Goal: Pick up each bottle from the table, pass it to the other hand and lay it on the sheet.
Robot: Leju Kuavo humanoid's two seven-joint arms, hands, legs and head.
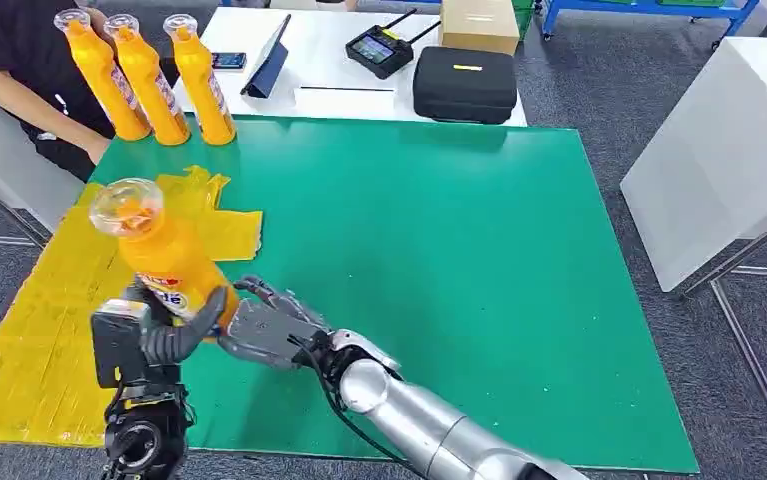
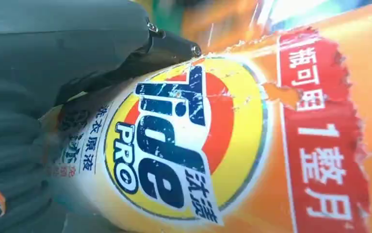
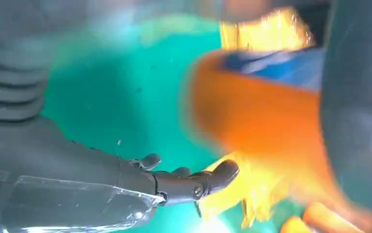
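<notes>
Left hand [image 1: 164,335] grasping orange plastic detergent bottle [image 1: 164,255], upright above crumpled yellow sheet [image 1: 49,330] at green mat's [image 1: 439,260] left edge; right hand [image 1: 269,325] released, fingers spread just beside bottle

Head view: bright, even overhead light, sharp, soft shadows on the green mat [image 1: 439,250]. Left wrist view: bottle [image 2: 251,145] label crisp, background blurred. Right wrist view: heavily blurred, glare at lower centre.
</notes>
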